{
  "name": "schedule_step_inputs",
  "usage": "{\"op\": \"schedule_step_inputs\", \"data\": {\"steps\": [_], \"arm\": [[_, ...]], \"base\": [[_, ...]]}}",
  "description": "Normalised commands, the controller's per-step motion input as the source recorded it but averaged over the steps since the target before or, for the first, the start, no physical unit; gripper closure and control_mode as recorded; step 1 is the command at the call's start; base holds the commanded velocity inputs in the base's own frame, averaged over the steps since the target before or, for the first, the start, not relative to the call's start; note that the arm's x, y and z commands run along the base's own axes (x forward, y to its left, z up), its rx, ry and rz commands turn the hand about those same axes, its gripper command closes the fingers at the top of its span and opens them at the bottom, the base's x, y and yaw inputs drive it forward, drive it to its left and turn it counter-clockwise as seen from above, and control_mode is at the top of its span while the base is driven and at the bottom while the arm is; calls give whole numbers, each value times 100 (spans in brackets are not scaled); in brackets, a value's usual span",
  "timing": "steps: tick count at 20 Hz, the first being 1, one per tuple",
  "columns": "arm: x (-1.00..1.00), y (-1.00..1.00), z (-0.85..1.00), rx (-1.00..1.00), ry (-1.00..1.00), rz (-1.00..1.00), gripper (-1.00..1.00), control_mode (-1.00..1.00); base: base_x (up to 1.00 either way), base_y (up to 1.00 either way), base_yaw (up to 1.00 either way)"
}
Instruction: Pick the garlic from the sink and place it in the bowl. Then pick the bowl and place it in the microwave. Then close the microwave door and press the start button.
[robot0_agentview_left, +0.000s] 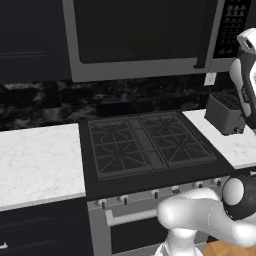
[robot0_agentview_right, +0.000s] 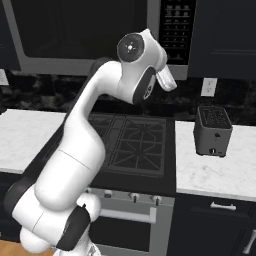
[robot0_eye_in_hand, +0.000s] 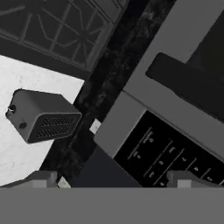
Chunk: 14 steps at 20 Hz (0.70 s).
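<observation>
microwave door (robot0_agentview_left: 140, 35) shut, top cropped, pincer (robot0_eye_in_hand: 113, 177) wide

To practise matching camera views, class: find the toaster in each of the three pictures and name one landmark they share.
Left base view: the toaster sits at the right edge, on the white counter right of the stove.
Right base view: it stands right of centre, on the counter right of the stove.
Hand view: it lies tilted at the left, on the white counter.
Shared landmark: the microwave's button panel above.

The microwave (robot0_agentview_left: 145, 37) hangs above the stove (robot0_agentview_left: 145, 145) (door closed); the toaster (robot0_agentview_right: 212, 131) sits on the counter (robot0_agentview_right: 215, 172) right of the stove.
</observation>
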Motion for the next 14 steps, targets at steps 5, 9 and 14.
{"op": "schedule_step_inputs", "data": {"steps": [5,9,14], "arm": [[20,-20,-15,69,-21,-13,-100,-100],[53,-49,0,70,-16,0,100,-100],[39,-35,1,45,-1,9,100,-100]], "base": [[0,0,0],[0,0,0],[0,0,0]]}}
